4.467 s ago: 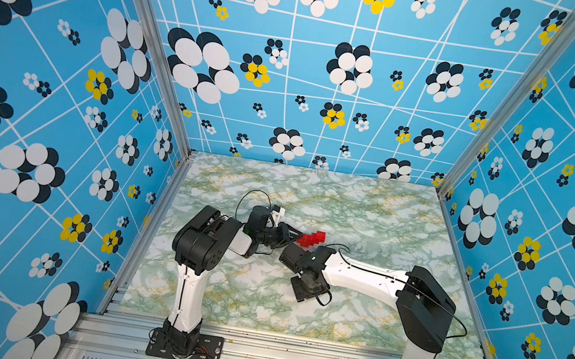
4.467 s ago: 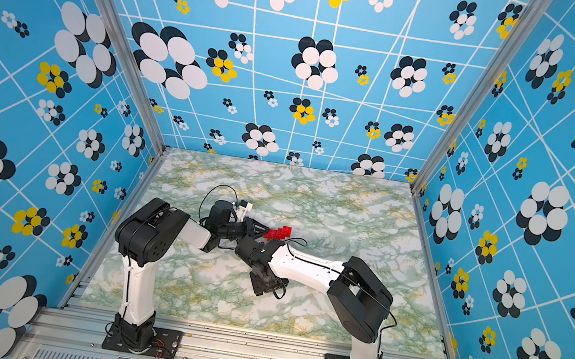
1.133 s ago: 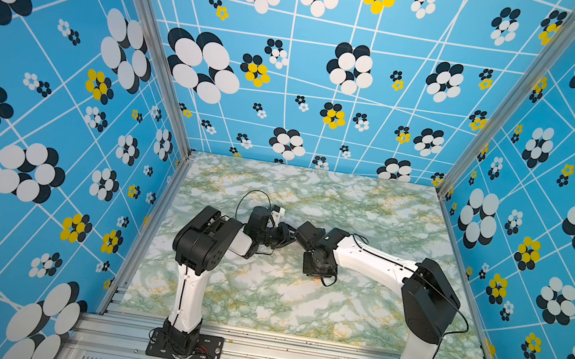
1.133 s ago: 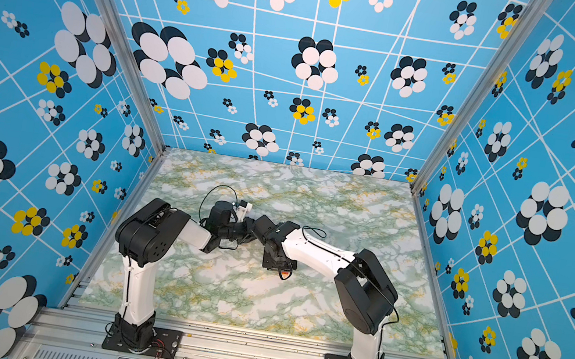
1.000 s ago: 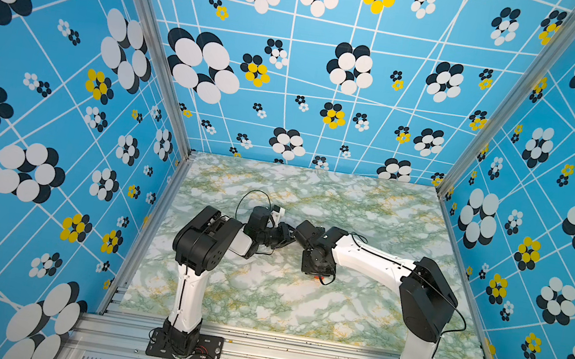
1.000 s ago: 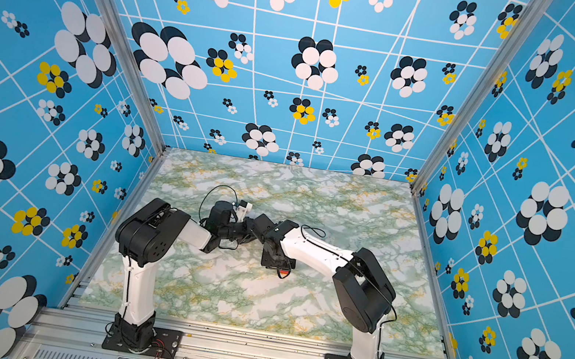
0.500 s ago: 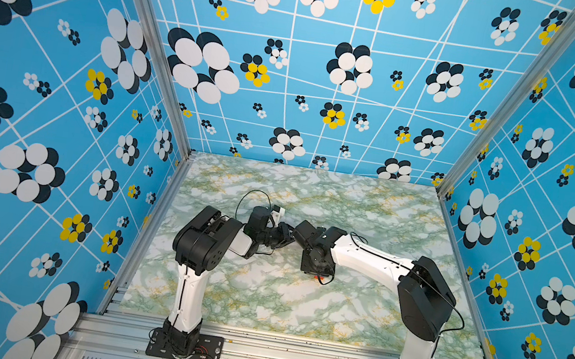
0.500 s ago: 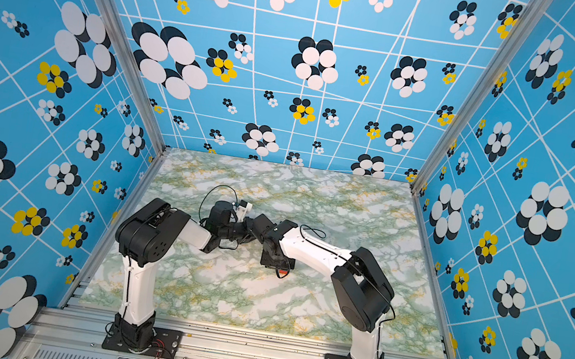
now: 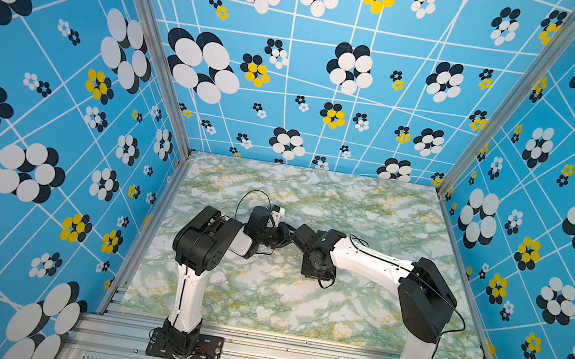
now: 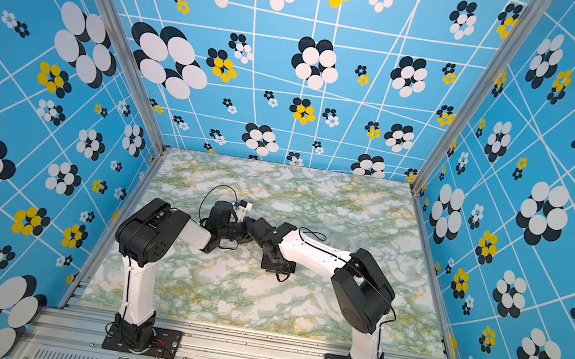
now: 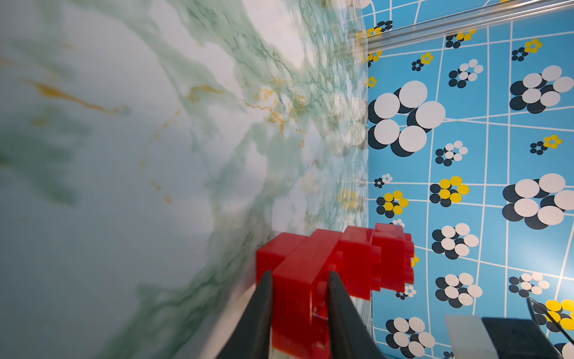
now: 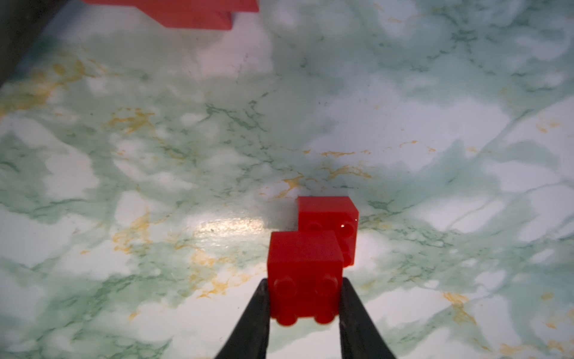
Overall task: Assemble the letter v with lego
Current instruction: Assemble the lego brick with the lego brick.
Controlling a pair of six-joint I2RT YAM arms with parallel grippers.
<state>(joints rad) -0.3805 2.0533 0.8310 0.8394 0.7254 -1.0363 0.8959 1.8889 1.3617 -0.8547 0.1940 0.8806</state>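
Jaws clenched both sides, left gripper (image 11: 299,275) gripping stepped lego cluster (image 11: 357,258), right gripper (image 12: 305,281) pinching two-brick lego stair (image 12: 302,258) over surface (image 12: 186,140)

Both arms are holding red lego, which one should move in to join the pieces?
Probably the right. The right fingers grip a small two-brick piece, and the stepped assembly is just ahead of it. The left fingers pinch that larger assembly, better held steady.

Clamped tight, left pincer (image 11: 300,275) and right pincer (image 12: 305,281) nearly meet.
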